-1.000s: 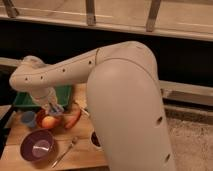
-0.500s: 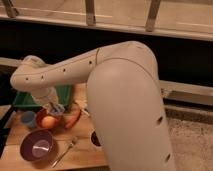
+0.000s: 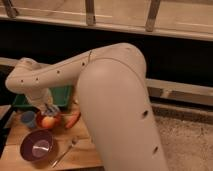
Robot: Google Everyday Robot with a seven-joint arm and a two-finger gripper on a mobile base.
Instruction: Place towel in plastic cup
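Observation:
My gripper (image 3: 48,110) hangs at the end of the white arm (image 3: 55,75) at the left, just above a red bowl (image 3: 46,123) that holds a round orange-yellow thing. A small blue plastic cup (image 3: 28,119) stands on the wooden table (image 3: 85,155) right beside that bowl, to the gripper's left. I cannot make out a towel; it may be hidden by the gripper.
A purple bowl (image 3: 36,145) sits at the front left. A metal utensil (image 3: 65,151) lies beside it. An orange-red object (image 3: 73,120) lies right of the red bowl. A green bin (image 3: 62,96) stands behind the gripper. My arm's bulky body (image 3: 120,110) blocks the right side.
The gripper has come down a little toward the red bowl. The things on the table have not moved.

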